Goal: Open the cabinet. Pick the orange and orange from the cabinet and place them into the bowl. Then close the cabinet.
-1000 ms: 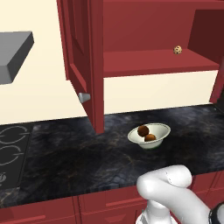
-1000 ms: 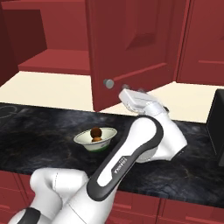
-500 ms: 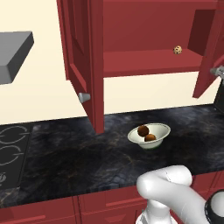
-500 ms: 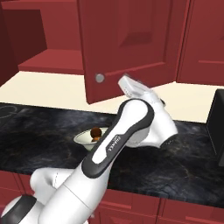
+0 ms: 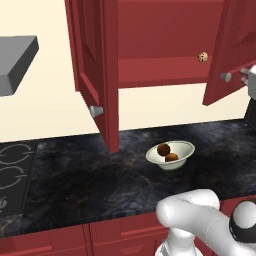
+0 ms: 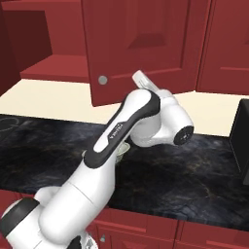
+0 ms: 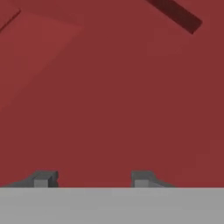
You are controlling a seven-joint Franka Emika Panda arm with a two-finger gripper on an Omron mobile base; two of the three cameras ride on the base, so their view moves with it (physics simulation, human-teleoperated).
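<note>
Left base view: both oranges point(image 5: 163, 149) lie in the bowl point(image 5: 186, 148). The cabinet point(image 5: 95, 75) doors need closing. Hand point(image 7: 92, 178) empty, fingers apart.

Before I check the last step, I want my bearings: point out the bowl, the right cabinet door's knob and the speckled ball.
bowl point(image 5: 186, 148): left base view, bare right rim.
right door knob point(image 5: 226, 77): left base view, its round grey face.
speckled ball point(image 5: 203, 57): left base view, middle of the ball, on the cabinet shelf.

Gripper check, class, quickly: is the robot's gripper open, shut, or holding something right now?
Gripper: jaws apart with nothing between the fingertips, up close against the red cabinet door; open, holding nothing.
</note>
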